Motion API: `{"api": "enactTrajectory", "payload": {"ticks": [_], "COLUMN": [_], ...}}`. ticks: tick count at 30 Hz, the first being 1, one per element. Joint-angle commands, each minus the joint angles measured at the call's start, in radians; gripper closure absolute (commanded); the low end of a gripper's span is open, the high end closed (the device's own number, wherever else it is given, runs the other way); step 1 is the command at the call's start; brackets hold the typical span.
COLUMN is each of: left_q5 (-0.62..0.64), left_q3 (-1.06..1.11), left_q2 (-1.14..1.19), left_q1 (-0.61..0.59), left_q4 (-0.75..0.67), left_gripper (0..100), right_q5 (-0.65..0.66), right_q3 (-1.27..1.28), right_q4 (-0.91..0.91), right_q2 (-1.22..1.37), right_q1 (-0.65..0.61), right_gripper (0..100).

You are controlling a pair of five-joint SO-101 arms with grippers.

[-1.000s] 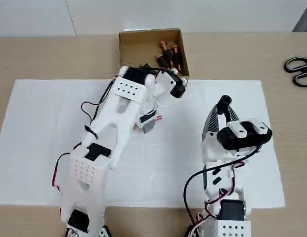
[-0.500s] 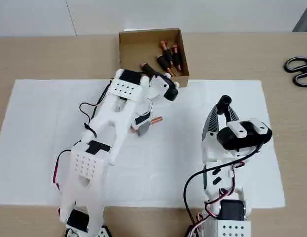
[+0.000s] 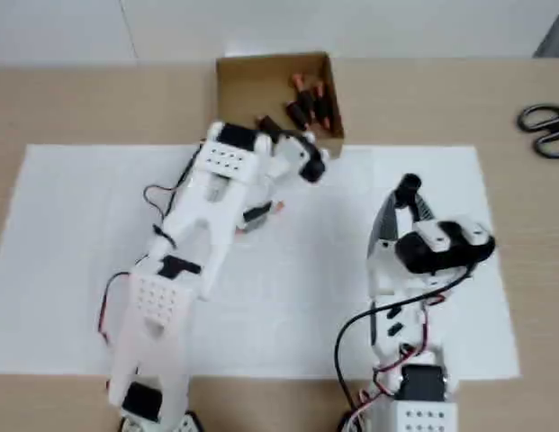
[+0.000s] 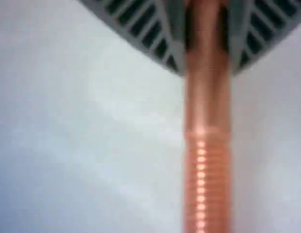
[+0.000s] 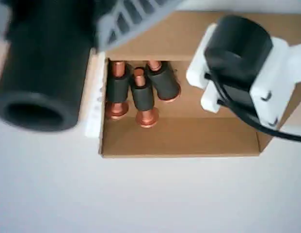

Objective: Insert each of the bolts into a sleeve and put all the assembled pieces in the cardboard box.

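Looking down, we see the wooden table (image 3: 81, 99) under a white sheet (image 3: 72, 243), with the cardboard box (image 3: 241, 85) at 12 o'clock and scissors (image 3: 544, 129) at 2 o'clock. At the left wrist, the left gripper (image 4: 206, 58) clamps a copper bolt (image 4: 207, 160) over the sheet. At the right wrist, the right gripper (image 5: 53, 53) pinches a black sleeve (image 5: 41, 82), and assembled pieces (image 5: 138, 92) lie in the box.

Surroundings – work surface and loose items

A light wooden table (image 3: 81, 99) is noted, with a large white sheet (image 3: 72, 270) laid flat across its middle and bare wood left showing along the far side and both ends. A pair of black-handled scissors (image 3: 542, 130) is seen on the bare wood at the right edge – clear of the sheet, partly cut off by the frame.
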Motion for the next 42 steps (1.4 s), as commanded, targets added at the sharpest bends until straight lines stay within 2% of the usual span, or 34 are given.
{"api": "enactTrajectory", "payload": {"ticks": [1,7,13,18,24,28,42], "left_q5": [-0.084,-0.183,-0.404,-0.516,-0.683,-0.71,-0.712], "left_q3": [-0.044,-0.039,-0.039,-0.036,0.128,0.214,0.236], "left_q2": [-0.009,-0.095,-0.226,-0.285,-0.333,-0.342,-0.334], "left_q1": [-0.005,-0.009,-0.084,-0.133,-0.124,-0.124,-0.126], "left_q4": [0.021,0.021,0.021,0.021,0.021,0.021,0.02], "left_gripper": [99,99,99,99,99,99,99], "right_q5": [0.003,0.003,0.003,0.003,0.003,0.003,0.003], "right_q3": [0.006,0.006,0.006,0.006,0.006,0.006,0.003], "right_q4": [-0.016,-0.016,-0.016,-0.016,-0.016,-0.016,0.03], "right_q2": [-0.024,-0.024,-0.024,-0.024,-0.024,-0.022,-0.024], "right_q1": [0.004,0.004,0.004,0.004,0.004,0.004,0.004], "right_gripper": [99.5,99.5,99.5,99.5,99.5,99.5,99.5]}}
